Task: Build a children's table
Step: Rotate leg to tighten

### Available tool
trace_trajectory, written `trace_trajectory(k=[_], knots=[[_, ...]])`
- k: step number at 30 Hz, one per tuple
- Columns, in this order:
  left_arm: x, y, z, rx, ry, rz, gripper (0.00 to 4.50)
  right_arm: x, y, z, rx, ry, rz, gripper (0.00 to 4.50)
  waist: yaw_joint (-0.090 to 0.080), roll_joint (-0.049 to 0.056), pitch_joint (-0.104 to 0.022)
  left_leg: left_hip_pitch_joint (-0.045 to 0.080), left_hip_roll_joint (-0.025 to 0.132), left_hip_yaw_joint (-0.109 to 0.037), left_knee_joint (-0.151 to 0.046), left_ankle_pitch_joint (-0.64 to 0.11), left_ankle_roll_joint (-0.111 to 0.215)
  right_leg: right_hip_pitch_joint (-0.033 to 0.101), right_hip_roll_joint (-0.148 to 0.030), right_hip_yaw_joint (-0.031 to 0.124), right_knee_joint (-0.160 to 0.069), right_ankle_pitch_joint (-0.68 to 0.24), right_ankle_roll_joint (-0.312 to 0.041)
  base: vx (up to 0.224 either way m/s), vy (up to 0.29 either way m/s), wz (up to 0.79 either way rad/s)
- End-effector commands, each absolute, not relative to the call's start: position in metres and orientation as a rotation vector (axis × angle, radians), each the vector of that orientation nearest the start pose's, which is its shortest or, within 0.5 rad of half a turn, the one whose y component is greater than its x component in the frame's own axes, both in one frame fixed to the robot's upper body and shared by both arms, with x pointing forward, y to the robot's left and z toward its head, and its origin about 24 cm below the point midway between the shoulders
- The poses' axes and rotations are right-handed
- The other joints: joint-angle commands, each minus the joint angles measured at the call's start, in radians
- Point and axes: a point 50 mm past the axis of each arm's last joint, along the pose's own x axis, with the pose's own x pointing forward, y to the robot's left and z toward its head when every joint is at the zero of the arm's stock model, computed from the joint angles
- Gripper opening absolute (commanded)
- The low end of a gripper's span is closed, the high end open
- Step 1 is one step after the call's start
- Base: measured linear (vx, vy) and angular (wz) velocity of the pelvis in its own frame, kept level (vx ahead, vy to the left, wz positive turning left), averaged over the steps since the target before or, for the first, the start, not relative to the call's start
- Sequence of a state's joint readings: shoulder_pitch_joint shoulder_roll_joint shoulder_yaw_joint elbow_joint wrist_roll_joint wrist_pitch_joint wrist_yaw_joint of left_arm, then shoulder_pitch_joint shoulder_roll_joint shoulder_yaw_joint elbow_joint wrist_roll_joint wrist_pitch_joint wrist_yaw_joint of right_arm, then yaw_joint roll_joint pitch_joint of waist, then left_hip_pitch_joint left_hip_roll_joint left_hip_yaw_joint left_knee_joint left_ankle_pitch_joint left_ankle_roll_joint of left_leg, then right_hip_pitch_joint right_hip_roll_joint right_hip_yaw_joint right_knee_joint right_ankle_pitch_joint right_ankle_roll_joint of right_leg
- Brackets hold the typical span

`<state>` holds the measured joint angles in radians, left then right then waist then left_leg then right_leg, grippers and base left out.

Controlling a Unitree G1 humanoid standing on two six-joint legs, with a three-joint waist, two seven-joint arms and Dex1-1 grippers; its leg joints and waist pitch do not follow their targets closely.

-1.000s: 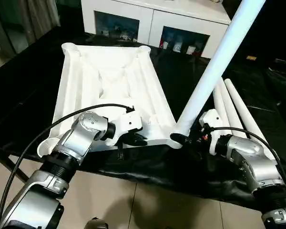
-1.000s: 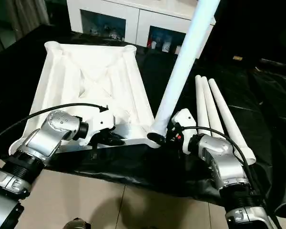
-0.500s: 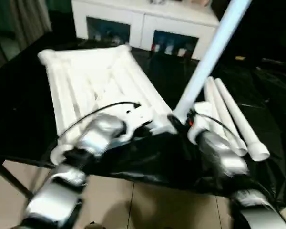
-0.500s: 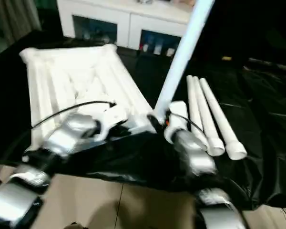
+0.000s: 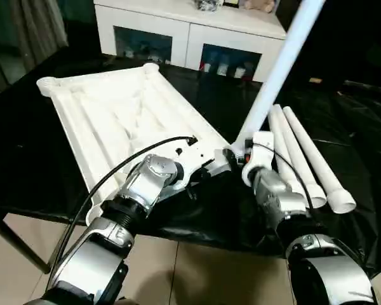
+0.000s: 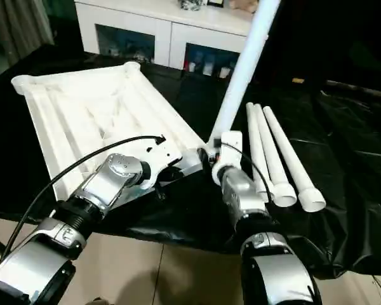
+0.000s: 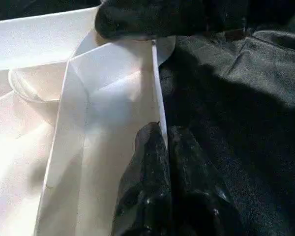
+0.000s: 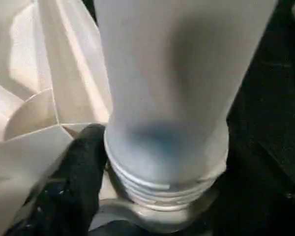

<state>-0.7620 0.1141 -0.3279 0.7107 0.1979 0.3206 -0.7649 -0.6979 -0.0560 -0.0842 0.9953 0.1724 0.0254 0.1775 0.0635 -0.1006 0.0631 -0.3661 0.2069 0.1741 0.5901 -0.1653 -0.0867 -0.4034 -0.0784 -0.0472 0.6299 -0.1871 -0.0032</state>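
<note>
Left gripper [image 7: 163, 147] pinches the near rim of the ribbed white plastic tabletop [image 5: 124, 117], lying underside up. Right gripper [image 5: 236, 154] brackets the threaded base of a smooth tapered leg [image 5: 276, 73] at the near right corner socket [image 8: 157, 219], rising far-right.

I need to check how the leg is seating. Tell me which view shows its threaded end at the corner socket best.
The right wrist view: the upright leg is seen close, its threaded end sitting at the corner socket, a black finger beside it. Both eye views show the leg leaning, its base hidden behind the right gripper. The left wrist view shows the tabletop edge.
</note>
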Motion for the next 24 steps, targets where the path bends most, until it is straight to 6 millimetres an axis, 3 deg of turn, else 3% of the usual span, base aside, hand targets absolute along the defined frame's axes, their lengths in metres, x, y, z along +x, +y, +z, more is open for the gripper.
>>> trace_trajectory(k=[1,3,6,7,8,11,12,18,24], knots=[[0.341,0.051,0.060,0.506,0.427,-1.094,0.00,0.352,-0.121,0.013,0.103,0.380,0.277,3.79,0.003,0.015,-0.059,0.009,0.017,-0.003,-0.075,-0.295,0.007,0.034,-0.053,0.033,-0.090,-0.238,-0.177,0.000,0.000,0.00],[0.339,0.059,0.060,0.516,0.434,-1.123,0.00,0.351,-0.130,0.019,0.065,0.342,0.346,3.79,0.005,0.012,-0.058,0.007,0.017,-0.003,-0.075,-0.297,0.012,0.037,-0.055,0.034,-0.093,-0.265,-0.171,0.000,0.000,0.00],[0.338,0.065,0.061,0.530,0.417,-1.168,0.00,0.347,-0.138,0.023,0.035,0.317,0.423,3.79,0.007,0.011,-0.059,0.010,0.019,-0.001,-0.075,-0.283,0.020,0.033,-0.054,0.036,-0.093,-0.247,-0.175,0.000,0.000,0.00],[0.338,0.067,0.061,0.534,0.417,-1.176,0.00,0.346,-0.140,0.024,0.028,0.312,0.441,3.79,0.011,0.012,-0.059,0.008,0.020,-0.002,-0.076,-0.269,0.024,0.037,-0.054,0.036,-0.091,-0.230,-0.175,0.000,0.000,0.00],[0.334,0.072,0.061,0.559,0.404,-1.235,0.00,0.338,-0.148,0.028,-0.007,0.288,0.533,3.79,0.016,0.015,-0.057,0.006,0.019,-0.003,-0.078,-0.255,0.029,0.041,-0.051,0.035,-0.091,-0.208,-0.174,0.000,0.000,0.00],[0.330,0.078,0.061,0.573,0.400,-1.300,0.00,0.328,-0.155,0.033,-0.024,0.258,0.642,3.79,0.026,0.012,-0.059,0.005,0.023,0.000,-0.077,-0.220,0.044,0.044,-0.054,0.037,-0.083,-0.142,-0.191,0.000,0.000,0.00],[0.325,0.083,0.062,0.570,0.401,-1.368,0.00,0.317,-0.163,0.038,-0.038,0.239,0.732,3.79,0.026,0.018,-0.058,0.007,0.024,0.000,-0.079,-0.221,0.045,0.043,-0.053,0.036,-0.083,-0.135,-0.202,0.000,0.000,0.00],[0.321,0.088,0.064,0.572,0.393,-1.440,0.00,0.303,-0.173,0.041,-0.056,0.252,0.831,3.79,0.028,0.019,-0.055,0.009,0.026,0.003,-0.080,-0.218,0.055,0.045,-0.055,0.037,-0.084,-0.125,-0.221,0.000,0.000,0.00],[0.320,0.092,0.066,0.574,0.387,-1.477,0.00,0.295,-0.174,0.041,-0.064,0.270,0.898,3.79,0.030,0.018,-0.052,0.009,0.026,0.003,-0.082,-0.233,0.045,0.042,-0.058,0.038,-0.090,-0.176,-0.212,0.000,0.000,0.00]])
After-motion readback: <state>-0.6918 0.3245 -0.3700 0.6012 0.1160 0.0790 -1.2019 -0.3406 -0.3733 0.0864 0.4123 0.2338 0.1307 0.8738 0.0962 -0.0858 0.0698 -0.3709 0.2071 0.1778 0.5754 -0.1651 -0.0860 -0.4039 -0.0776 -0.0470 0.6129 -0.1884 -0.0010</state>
